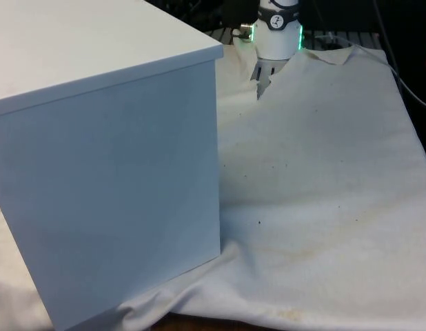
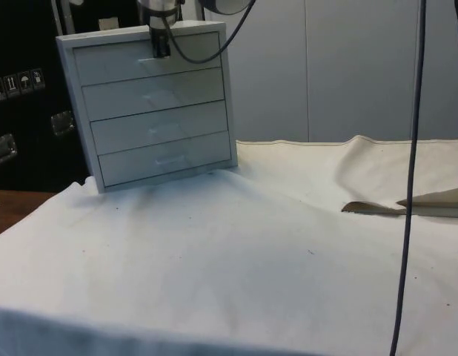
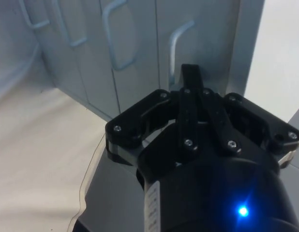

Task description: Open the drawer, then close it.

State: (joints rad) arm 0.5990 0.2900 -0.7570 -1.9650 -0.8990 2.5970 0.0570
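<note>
A white chest of drawers (image 2: 158,111) stands at the far left of the side view, with four drawers that all sit flush. In the front view the chest (image 1: 116,158) turns a plain side to the camera. My gripper (image 2: 161,46) hangs in front of the top drawer (image 2: 110,63), just above its handle (image 2: 158,62). In the wrist view the black fingers (image 3: 191,77) are pressed together, shut, with their tip right next to the top drawer's handle (image 3: 181,34). I cannot tell whether they touch it.
The white cloth (image 2: 236,252) spreads wide in front of the chest. A black cable (image 2: 410,185) hangs down at the side view's right. The cloth is rucked up there, with a gap (image 2: 377,209) at its edge. The robot base (image 1: 277,31) stands behind the chest.
</note>
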